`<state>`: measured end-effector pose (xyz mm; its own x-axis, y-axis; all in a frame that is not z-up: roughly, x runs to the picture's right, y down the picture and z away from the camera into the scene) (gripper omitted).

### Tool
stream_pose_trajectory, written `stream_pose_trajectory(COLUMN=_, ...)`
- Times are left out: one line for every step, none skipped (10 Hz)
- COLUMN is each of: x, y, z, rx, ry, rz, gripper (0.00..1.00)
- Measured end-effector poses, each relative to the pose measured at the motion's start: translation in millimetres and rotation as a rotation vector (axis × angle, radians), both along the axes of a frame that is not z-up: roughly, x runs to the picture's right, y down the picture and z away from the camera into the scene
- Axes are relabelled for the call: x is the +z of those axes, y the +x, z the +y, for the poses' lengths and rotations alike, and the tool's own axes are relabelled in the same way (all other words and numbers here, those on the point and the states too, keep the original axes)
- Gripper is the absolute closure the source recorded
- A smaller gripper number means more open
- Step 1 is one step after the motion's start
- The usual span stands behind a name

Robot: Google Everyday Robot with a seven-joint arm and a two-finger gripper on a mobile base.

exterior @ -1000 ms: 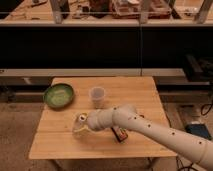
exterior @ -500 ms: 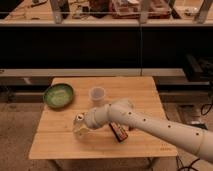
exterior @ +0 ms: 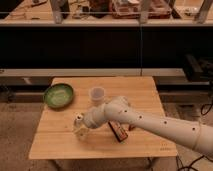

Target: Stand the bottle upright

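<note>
Though whether its jaws grip cannot be told, the pale gripper is above the wooden surface (exterior: 55, 142), below the cup (exterior: 96, 95).

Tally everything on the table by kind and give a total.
Bowl, green: 1
Cup, translucent white: 1
Small dark red object, mostly under the arm, right of the packet: 1
Packet, dark red and black, partly under the arm: 1
Total: 4
</note>
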<state>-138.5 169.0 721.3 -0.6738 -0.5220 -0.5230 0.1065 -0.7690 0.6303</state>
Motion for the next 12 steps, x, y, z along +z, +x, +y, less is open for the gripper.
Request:
stream_pose_trajectory(x=0.5, y=-2, z=0, rx=-0.002, ry=-0.003, rz=0.000, gripper=0.50)
stream_pose_trajectory(x=0.7, y=-4, z=-1, rx=-0.003, ry=-0.003, rz=0.001, gripper=0.40)
stream_pose_trajectory(x=0.5, y=-5, z=-2, rx=-0.004, ry=-0.002, rz=0.001, gripper=0.30)
stream_pose_trajectory(x=0.0, y=-5, z=-2, rx=-0.007, ry=0.000, rz=0.003, gripper=0.23)
stream_pose_trajectory(x=-1.1, y=-7, z=-2, rx=-0.012, ry=0.001, rz=0.001, gripper=0.20)
stream_pose_trajectory(x=-2.4, y=-9, z=-2, rx=-0.014, ry=-0.001, rz=-0.003, gripper=0.20)
stream_pose_trajectory(x=-3.5, y=-10, z=0, rx=-0.015, ry=-0.003, rz=-0.007, gripper=0.20)
stream_pose_trajectory(x=-4.8, y=-10, z=1, rx=-0.016, ry=-0.003, rz=-0.013, gripper=0.20)
stream_pose_trajectory(x=-6.4, y=-11, z=1, rx=-0.018, ry=-0.001, rz=-0.018, gripper=0.20)
stream_pose_trajectory(x=-8.2, y=-11, z=3, rx=-0.019, ry=0.001, rz=-0.022, gripper=0.20)
stream_pose_trajectory(x=-9.3, y=-11, z=3, rx=-0.020, ry=0.002, rz=-0.025, gripper=0.20)
stream_pose_trajectory(x=-10.6, y=-11, z=4, rx=-0.020, ry=0.003, rz=-0.028, gripper=0.20)
